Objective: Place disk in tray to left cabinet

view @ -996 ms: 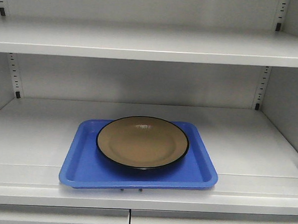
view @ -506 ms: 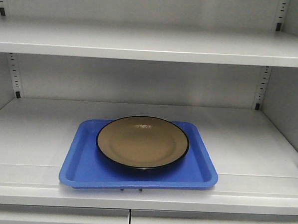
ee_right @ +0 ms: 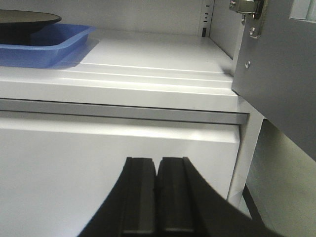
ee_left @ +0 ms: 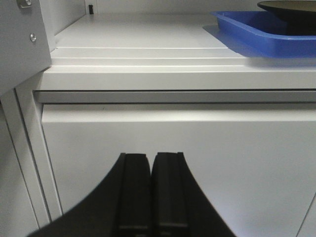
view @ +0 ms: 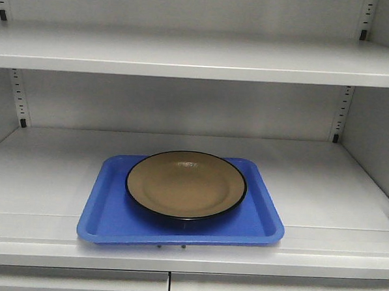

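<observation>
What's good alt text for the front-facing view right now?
A tan plate with a black rim sits in a blue tray at the front of a pale grey cabinet shelf, the tray's front edge near the shelf lip. A bare shelf runs above, slotted rails line the back wall, and no arm is in view.

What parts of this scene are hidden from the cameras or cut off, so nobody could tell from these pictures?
- Front view: the tray floor beneath the disk is covered by it.
- Front view: neither arm appears; the cabinet sides run past the frame.
- Left wrist view: the disk and tray are cut by the top and right edges; the left gripper shows only its fingers.
- Right wrist view: the disk is cut at the left edge; the right gripper base is out of frame.
</observation>
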{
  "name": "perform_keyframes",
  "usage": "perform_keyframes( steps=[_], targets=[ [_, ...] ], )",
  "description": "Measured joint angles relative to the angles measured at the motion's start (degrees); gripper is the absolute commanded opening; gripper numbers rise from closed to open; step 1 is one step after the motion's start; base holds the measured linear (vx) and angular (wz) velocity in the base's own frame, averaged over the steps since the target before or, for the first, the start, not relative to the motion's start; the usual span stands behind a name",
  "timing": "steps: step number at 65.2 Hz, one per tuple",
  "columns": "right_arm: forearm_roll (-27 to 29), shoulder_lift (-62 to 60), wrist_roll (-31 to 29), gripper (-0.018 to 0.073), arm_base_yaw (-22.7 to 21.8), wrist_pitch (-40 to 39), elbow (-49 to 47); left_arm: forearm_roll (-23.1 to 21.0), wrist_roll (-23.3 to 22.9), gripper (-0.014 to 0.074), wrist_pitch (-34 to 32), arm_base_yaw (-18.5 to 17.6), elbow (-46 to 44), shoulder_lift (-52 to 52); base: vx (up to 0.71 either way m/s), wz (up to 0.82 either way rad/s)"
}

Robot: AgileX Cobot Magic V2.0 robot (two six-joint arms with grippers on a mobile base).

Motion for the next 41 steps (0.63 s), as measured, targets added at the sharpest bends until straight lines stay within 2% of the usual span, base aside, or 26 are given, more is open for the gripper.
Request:
perform_keyframes(
  steps=[41],
  targets=[
    [0.00, 0.00, 0.00, -0.0002, 0.00, 0.00, 0.00, 0.00, 0.00, -0.0007, 0.00, 0.00, 0.00, 0.00, 0.00, 0.00]
  ],
)
